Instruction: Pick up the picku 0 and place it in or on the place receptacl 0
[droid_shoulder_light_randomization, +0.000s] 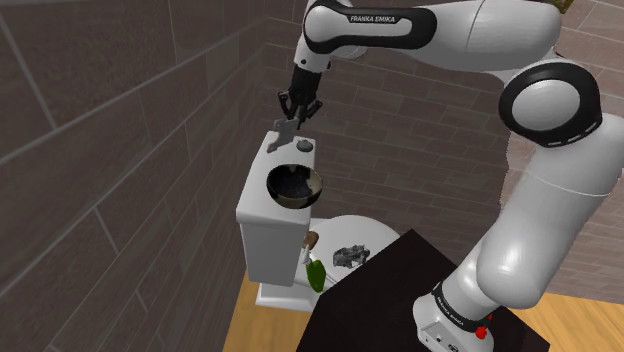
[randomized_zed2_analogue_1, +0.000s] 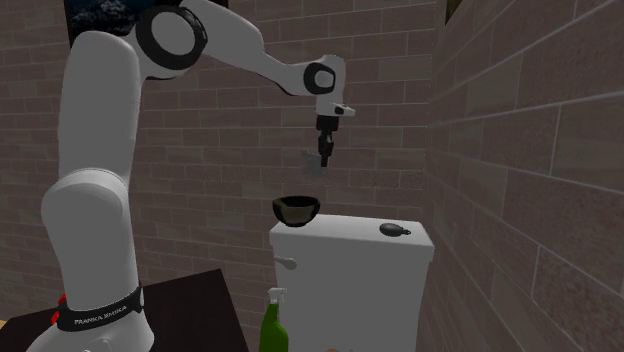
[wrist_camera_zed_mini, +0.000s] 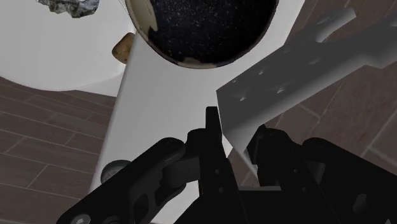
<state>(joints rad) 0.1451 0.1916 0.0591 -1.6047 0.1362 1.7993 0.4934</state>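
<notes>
My black gripper (droid_shoulder_light_randomization: 295, 115) is shut on a flat grey bar (droid_shoulder_light_randomization: 285, 134) and holds it in the air above the toilet tank. In the second exterior view the gripper (randomized_zed2_analogue_1: 323, 153) hangs with the grey bar (randomized_zed2_analogue_1: 312, 163) just over a dark round bowl (randomized_zed2_analogue_1: 296, 209). The bowl (droid_shoulder_light_randomization: 294, 186) stands on the white tank lid (droid_shoulder_light_randomization: 256, 196), just below the bar on the side nearer the stand. In the wrist view the grey bar (wrist_camera_zed_mini: 299, 70) sticks out slantwise from between the fingers of the gripper (wrist_camera_zed_mini: 236, 137), with the bowl (wrist_camera_zed_mini: 203, 28) beyond it.
A small dark knob-like object (randomized_zed2_analogue_1: 393, 230) lies on the tank lid beside the bowl. A green spray bottle (droid_shoulder_light_randomization: 315, 273) stands by the tank's front. A crumpled grey thing (droid_shoulder_light_randomization: 350, 256) rests on the toilet seat. The black stand (droid_shoulder_light_randomization: 385, 300) is close by, and brick walls enclose the corner.
</notes>
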